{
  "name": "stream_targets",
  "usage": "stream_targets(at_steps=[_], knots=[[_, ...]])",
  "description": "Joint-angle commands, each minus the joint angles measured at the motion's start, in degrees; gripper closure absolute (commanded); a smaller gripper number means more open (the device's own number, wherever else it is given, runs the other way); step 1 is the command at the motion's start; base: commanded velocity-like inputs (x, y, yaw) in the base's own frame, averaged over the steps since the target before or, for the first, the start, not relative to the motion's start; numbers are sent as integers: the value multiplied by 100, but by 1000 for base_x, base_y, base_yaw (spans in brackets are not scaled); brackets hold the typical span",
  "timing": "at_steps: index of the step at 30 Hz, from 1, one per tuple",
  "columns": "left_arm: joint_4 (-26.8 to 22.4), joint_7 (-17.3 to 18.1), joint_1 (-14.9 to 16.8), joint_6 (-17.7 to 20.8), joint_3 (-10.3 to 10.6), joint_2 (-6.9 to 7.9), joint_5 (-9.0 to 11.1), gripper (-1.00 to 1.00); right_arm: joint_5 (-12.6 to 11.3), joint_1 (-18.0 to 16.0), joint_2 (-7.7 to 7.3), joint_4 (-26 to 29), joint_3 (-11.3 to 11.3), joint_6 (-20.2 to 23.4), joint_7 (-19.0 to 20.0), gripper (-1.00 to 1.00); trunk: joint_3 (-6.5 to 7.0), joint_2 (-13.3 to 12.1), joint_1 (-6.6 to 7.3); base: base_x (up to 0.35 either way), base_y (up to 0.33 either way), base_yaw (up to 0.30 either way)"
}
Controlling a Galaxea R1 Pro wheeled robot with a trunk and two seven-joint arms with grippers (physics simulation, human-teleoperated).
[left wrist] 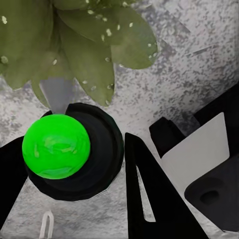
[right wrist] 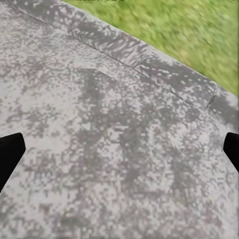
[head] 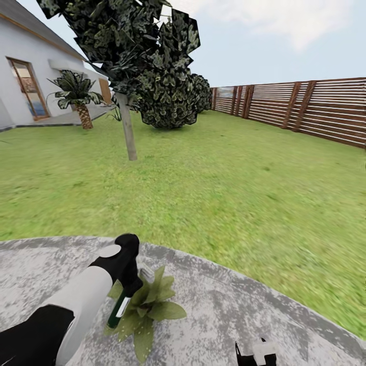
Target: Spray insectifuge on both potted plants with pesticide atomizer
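My left gripper [head: 130, 287] hangs over the grey round patio [head: 229, 310], shut on the pesticide atomizer [head: 119, 309], a dark body with a light stripe pointing down. In the left wrist view the atomizer [left wrist: 74, 154] is a black round body with a bright green dome, held between the two black fingers [left wrist: 149, 204]. A white boxy part [left wrist: 199, 152] shows beside it. One potted plant [head: 148, 306] sits right under and beside the atomizer, and its leaves [left wrist: 94, 45] carry small white specks. My right gripper [right wrist: 119, 152] is open over bare paving, low at my right [head: 256, 353].
Lawn [head: 229, 193] lies beyond the patio's curved edge. A thin tree trunk [head: 128, 129] and a dark bush [head: 170, 99] stand ahead. The brown slatted fence [head: 305, 107] runs along the right, with a house [head: 25, 76] and a small palm [head: 79, 99] at the far left.
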State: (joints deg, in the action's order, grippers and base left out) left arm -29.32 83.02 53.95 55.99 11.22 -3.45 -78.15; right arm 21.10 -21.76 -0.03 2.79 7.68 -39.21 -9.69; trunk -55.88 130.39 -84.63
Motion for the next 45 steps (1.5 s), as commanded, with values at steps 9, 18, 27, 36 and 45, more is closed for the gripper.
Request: stream_targets(at_steps=[9, 18, 27, 36, 45], knots=[[-12, 60, -4, 61, 19, -2, -51, 100, 61, -4, 3, -6, 40, -16, -24, -100, -5, 2, -1, 126, 0, -7], [23, 51, -8, 61, 17, -25, -51, 100, 61, -4, 3, -6, 40, -16, -24, -100, -5, 2, -1, 1, -53, 0], [-26, 39, 17, 61, 2, 12, -51, 100, 61, -4, 5, -6, 40, -16, -24, -100, -5, 2, -1, -181, -79, 0], [-30, 29, 25, 61, -2, 21, -51, 100, 61, -4, 11, -6, 40, -16, -24, -100, -5, 2, -1, -65, -1, 0], [19, 6, -39, 53, 2, 237, -51, 100, 70, -4, 12, -6, 36, -16, -24, -100, -5, 2, -1, -193, 0, 0]])
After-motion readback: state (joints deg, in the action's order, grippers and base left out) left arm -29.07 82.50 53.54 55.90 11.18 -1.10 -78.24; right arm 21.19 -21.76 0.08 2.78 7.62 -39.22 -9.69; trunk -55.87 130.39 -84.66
